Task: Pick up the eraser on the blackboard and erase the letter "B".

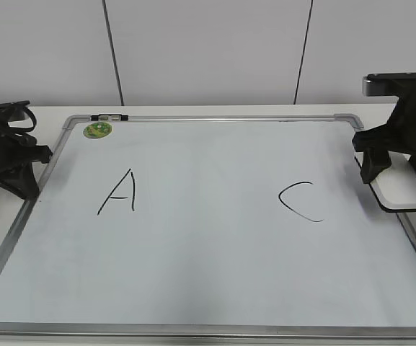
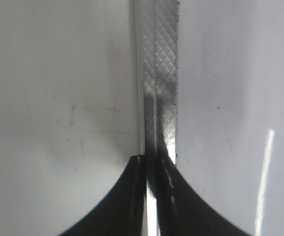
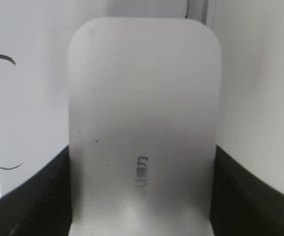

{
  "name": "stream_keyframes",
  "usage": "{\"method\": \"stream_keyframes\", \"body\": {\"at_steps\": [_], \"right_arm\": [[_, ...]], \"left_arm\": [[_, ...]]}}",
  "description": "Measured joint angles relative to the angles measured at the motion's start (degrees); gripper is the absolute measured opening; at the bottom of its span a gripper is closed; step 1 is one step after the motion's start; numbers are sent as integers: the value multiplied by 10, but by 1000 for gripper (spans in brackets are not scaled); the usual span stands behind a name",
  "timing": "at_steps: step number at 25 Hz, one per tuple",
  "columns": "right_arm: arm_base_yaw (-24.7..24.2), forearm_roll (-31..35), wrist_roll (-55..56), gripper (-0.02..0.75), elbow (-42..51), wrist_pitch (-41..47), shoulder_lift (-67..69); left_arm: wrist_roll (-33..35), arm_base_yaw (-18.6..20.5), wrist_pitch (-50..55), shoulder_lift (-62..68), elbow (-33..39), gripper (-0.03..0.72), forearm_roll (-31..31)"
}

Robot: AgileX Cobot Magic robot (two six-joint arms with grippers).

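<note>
My right gripper (image 1: 381,167) sits at the right edge of the blackboard (image 1: 208,288), its fingers (image 3: 33,196) clamped on both long sides of the eraser (image 1: 400,189). The eraser lies w/ its far end over the board's right frame, just right of the "C" (image 1: 299,202). My left gripper (image 1: 16,176) is parked at the board's left frame, fingers (image 2: 132,196) shut together w/ nothing between them.

Around: the "A" (image 1: 119,193) on the left half, a round green sticker (image 1: 97,130) near the top-left corner, a small dark clip (image 1: 109,116) on the top frame beside it. Between "A" and "C" the board is plain white; I can't find the letter "B" in any view. White table (image 1: 193,110) shows behind the board, grey panelled wall beyond. Nothing lies between the eraser and the middle of the board except the "C".

Views differ: the ext. view gives the whole layout & both letters. The right wrist view shows the eraser (image 3: 142,123) close up, filling most of the frame, w/ small grey lettering on its top, plus bits of the "C" strokes at left and a strip of frame at the top. The left wrist view shows only the hatched metal frame strip (image 2: 159,73) running up from my closed tips, w/ white surface either side.
</note>
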Motion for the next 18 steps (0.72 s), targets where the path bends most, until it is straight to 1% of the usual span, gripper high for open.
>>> {"method": "stream_keyframes", "body": {"at_steps": [6, 18], "right_arm": [[0, 1, 11, 536, 6, -36, 19], [0, 1, 20, 536, 7, -55, 64]], "left_arm": [[0, 0, 0, 0, 0, 25, 0], [0, 0, 0, 0, 0, 25, 0]]}}
